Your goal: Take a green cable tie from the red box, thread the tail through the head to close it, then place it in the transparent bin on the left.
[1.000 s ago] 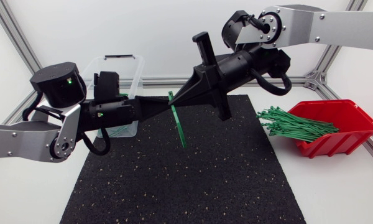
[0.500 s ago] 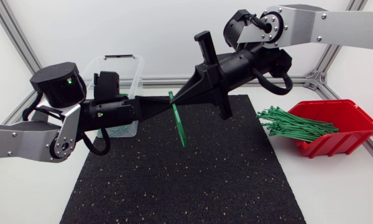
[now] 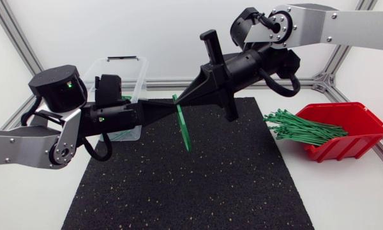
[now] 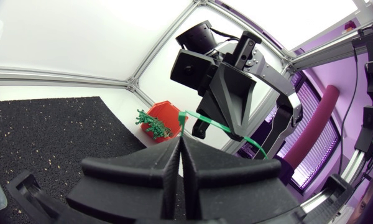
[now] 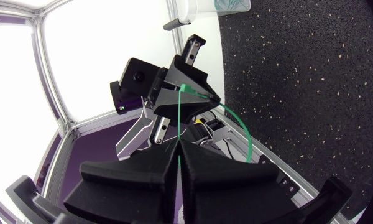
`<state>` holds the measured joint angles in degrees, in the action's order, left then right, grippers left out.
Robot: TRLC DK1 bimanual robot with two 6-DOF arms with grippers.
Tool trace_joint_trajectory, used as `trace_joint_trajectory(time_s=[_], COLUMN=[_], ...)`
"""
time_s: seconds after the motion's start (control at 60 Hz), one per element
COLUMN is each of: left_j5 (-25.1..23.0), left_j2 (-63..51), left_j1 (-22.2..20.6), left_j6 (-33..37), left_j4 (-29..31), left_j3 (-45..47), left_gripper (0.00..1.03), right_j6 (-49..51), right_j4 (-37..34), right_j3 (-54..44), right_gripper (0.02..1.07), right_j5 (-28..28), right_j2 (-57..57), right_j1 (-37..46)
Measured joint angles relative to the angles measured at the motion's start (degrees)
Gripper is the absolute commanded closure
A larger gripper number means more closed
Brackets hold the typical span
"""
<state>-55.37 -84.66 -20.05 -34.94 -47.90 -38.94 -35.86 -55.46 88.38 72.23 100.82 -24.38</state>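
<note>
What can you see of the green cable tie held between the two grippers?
The green cable tie is a thin, plastic-looking strap. The left gripper and right gripper both pinch it near its upper end, tip to tip above the black mat. Its long free part hangs slanting down, slightly curved. Whether the tail is threaded cannot be seen.

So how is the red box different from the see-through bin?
The red box is solid red and sits on the right; the see-through bin is clear and sits on the left. The red box's pile of green ties spills out; the bin holds only a few ties. Both hold green ties.
</note>
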Motion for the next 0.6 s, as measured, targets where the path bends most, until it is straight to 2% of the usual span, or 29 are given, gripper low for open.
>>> trace_joint_trajectory(time_s=[0.6], left_j5=[0.0], left_j2=[0.1], left_j1=[-0.8], left_j6=[0.0], left_j4=[0.0], left_j3=[0.0], left_gripper=[1.0], right_j6=[-0.2], right_j4=[0.3], right_j3=[-1.0], right_gripper=[1.02], right_j5=[0.0], right_j2=[0.0], right_j1=[-0.3])
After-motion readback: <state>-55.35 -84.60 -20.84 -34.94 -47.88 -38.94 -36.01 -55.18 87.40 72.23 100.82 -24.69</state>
